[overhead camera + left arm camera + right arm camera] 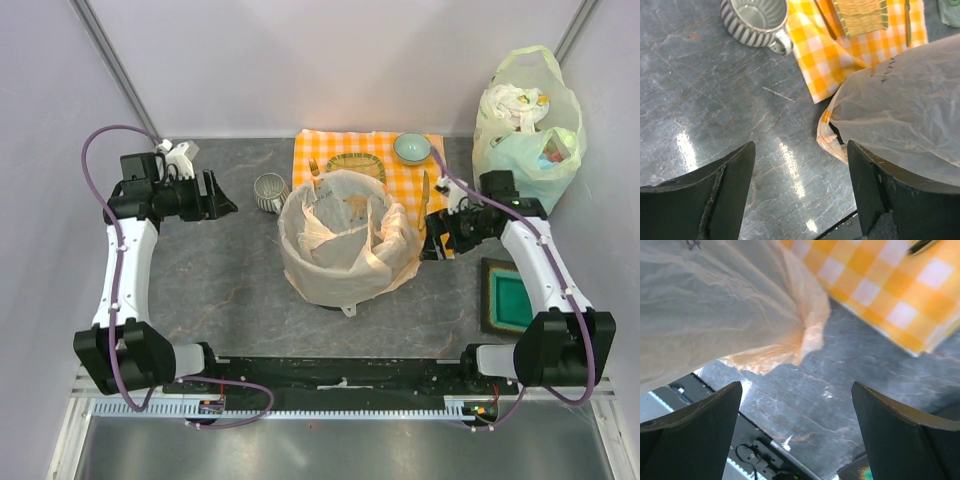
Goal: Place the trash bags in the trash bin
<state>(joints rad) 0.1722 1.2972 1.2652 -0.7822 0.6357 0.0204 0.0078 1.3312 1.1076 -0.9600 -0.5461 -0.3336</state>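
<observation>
The pale peach-orange trash bag [345, 262] is draped over the round trash bin at the table's middle, lining its mouth and covering its sides. The bin is almost wholly hidden; only a dark sliver [834, 131] shows under the bag's edge. The bag also shows in the left wrist view [900, 95] and the right wrist view [715, 305]. My left gripper [222, 205] is open and empty, well left of the bin, above bare table [800, 150]. My right gripper [437, 238] is open and empty, just right of the bag, above bare table [796, 387].
A small grey mug [270, 192] stands left-behind the bin. An orange checked cloth [330, 150] with a woven mat and a teal bowl [411, 148] lies behind it. A full pale green bag [525, 130] stands at the back right. A green tray [507, 298] lies right.
</observation>
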